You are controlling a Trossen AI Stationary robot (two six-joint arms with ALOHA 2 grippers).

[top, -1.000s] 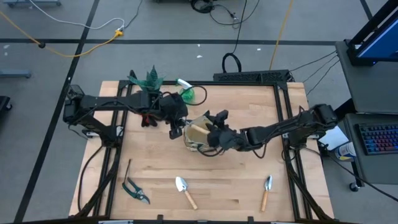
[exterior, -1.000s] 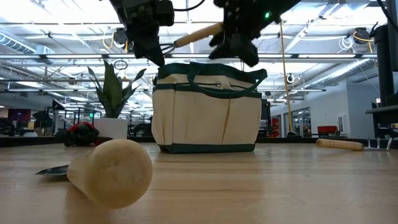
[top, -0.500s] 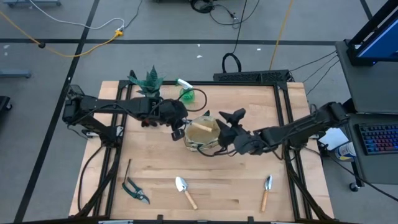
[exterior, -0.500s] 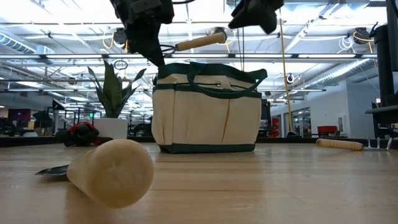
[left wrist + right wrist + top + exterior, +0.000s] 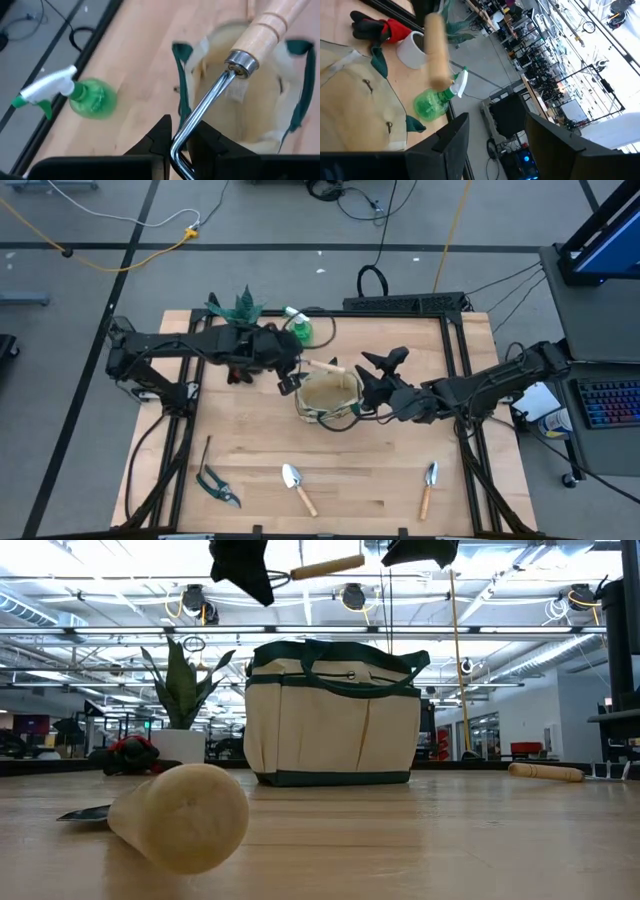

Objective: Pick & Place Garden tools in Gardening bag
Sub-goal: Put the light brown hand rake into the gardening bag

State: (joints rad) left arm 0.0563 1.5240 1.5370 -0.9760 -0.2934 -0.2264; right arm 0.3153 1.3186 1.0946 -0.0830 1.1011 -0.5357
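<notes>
My left gripper (image 5: 290,381) is shut on a thin tool with a bent chrome shaft and a wooden handle (image 5: 325,366), above the far-left rim of the beige gardening bag (image 5: 331,396). In the low view it (image 5: 247,568) is high over the bag (image 5: 333,715). My right gripper (image 5: 386,366) is open and empty, above the bag's right side; it also shows in its wrist view (image 5: 495,140). The bag stands upright on its base. My left gripper (image 5: 185,144) pinches the tool's chrome shaft (image 5: 192,122) between its two fingers, close to the bend at the shaft's end. The fingers slant down from the table's left. The tool is lifted clear, and its wooden handle (image 5: 270,22) reaches out over the bag's opening, nearly level.
Two trowels (image 5: 298,486) (image 5: 428,485) and dark pruning shears (image 5: 216,485) lie near the front edge. A green spray bottle (image 5: 300,329), a plant in a white pot (image 5: 240,310) and a red item (image 5: 130,752) are at the far left.
My right gripper has drawn back from over the bag toward the table's right edge and has risen. My left gripper has risen with the tool, whose wooden handle has come up higher above the bag and now lies closer to level.
</notes>
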